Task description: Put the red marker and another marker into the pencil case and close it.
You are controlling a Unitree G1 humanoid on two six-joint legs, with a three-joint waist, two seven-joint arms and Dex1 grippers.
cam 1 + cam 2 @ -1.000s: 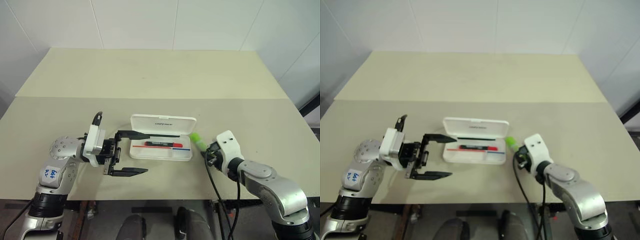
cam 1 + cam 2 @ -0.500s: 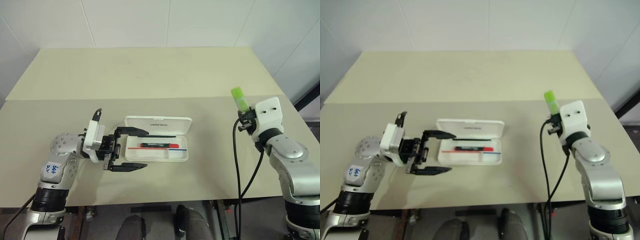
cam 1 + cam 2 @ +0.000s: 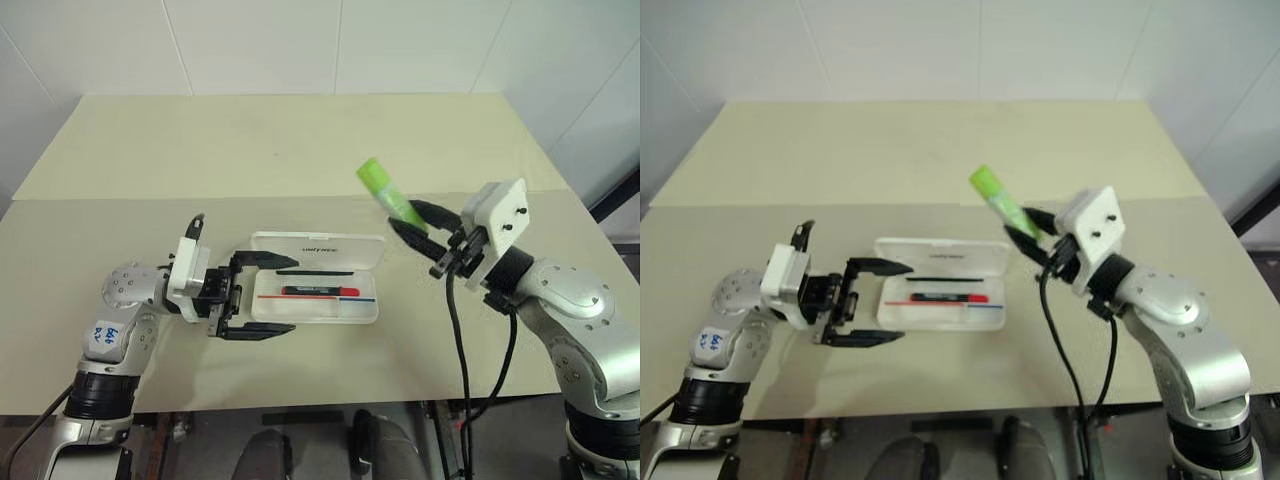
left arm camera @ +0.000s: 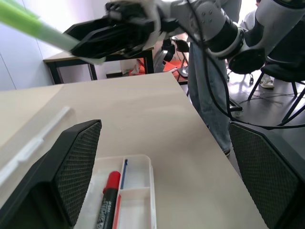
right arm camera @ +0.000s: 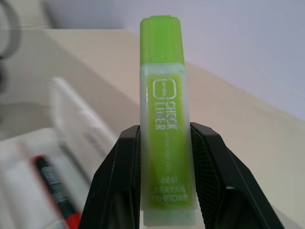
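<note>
The white pencil case (image 3: 318,247) lies open in the middle of the table, its lid tilted back. The red marker (image 3: 318,292) rests in its tray, also seen as the red marker (image 4: 108,191) in the left wrist view. My right gripper (image 3: 402,213) is shut on the lime-green marker (image 3: 384,189), held in the air just right of the case and slanting up and to the left. In the right wrist view the green marker (image 5: 164,124) stands between the black fingers (image 5: 119,181). My left gripper (image 3: 296,296) is open, its fingers on either side of the case's left end.
The cream table (image 3: 150,220) has a seam across it, with bare surface behind and right of the case. A black cable (image 3: 462,340) hangs from my right wrist over the front edge. Past the table's right edge, the left wrist view shows a person's legs (image 4: 205,86) and chairs (image 4: 286,67).
My right gripper has risen from the table with the green marker and swung left toward the case, turning so the marker slants up-left. The left gripper and the case have stayed put.
</note>
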